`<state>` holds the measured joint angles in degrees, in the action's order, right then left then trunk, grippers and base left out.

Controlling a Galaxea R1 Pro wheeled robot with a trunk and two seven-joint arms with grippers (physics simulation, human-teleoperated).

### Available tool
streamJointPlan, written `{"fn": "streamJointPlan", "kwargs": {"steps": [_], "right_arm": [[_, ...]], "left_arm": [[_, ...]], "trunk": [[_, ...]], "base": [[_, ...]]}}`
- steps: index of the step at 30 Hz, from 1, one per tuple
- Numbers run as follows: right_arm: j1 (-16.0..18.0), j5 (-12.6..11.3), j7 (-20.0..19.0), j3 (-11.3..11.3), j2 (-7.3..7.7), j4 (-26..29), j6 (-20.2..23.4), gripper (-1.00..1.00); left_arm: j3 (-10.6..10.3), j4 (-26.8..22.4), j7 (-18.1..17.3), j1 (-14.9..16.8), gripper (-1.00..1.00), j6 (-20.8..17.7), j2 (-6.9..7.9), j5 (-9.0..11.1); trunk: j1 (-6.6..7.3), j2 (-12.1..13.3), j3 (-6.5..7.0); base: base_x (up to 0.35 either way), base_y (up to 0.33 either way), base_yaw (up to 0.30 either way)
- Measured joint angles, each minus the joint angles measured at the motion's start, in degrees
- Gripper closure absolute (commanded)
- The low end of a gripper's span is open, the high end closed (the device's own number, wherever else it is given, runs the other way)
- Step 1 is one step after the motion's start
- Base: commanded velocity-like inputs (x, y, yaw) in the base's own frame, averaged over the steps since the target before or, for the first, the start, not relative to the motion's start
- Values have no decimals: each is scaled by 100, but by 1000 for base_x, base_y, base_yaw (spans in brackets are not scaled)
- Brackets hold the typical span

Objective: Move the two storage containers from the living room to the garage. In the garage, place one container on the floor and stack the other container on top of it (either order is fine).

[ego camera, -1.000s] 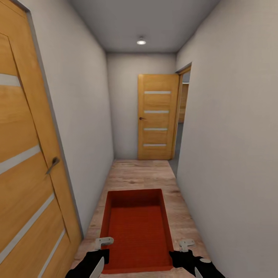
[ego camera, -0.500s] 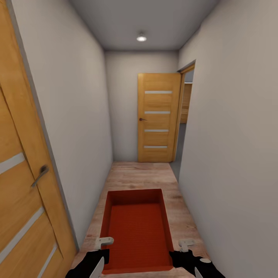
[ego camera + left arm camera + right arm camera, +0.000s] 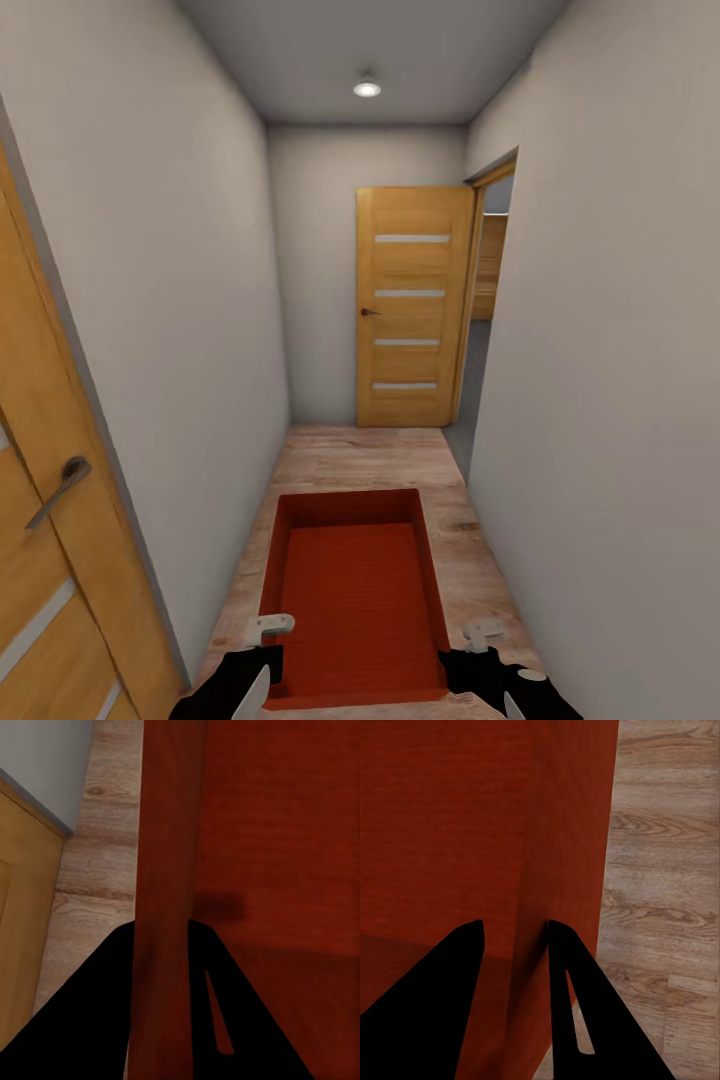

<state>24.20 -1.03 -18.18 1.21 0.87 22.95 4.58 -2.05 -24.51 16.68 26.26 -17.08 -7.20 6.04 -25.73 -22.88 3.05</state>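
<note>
While we stand in a narrow corridor, an orange-red storage container (image 3: 355,600) sits low in front of us, held above the light wood plank floor (image 3: 365,455) between our two arms, its open top facing up and its long side running away from us down the hall. Our left gripper (image 3: 258,655) is clamped on the container's left wall near the corner closest to us; in the left wrist view the two dark fingers (image 3: 90,1020) straddle that thin wall (image 3: 165,870), one outside and one inside the bin. Our right gripper (image 3: 480,655) grips the right wall the same way, and the right wrist view shows its fingers (image 3: 585,1005) on either side of the wall (image 3: 562,832), with plank floor (image 3: 660,870) beside it.

To our left a wooden door (image 3: 50,560) with a lever handle (image 3: 60,490) stands close against the pale wall. At the far end of the corridor another wooden door (image 3: 412,305) with pale horizontal strips stands open beside a doorway (image 3: 485,300) in the right wall. A round ceiling light (image 3: 367,89) glows overhead.
</note>
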Motion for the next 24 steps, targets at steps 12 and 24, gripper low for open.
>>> {"fn": "streamJointPlan", "kwargs": {"steps": [12,24], "right_arm": [[0,3,-2,-3,0,-1,1,100],[0,-6,-2,2,2,0,-2,100]], "left_arm": [[2,2,-1,0,100,0,0,-1],[-7,-2,2,0,100,0,1,4]], "trunk": [[0,0,0],[0,0,0]], "base": [[325,0,0],[325,0,0]]}}
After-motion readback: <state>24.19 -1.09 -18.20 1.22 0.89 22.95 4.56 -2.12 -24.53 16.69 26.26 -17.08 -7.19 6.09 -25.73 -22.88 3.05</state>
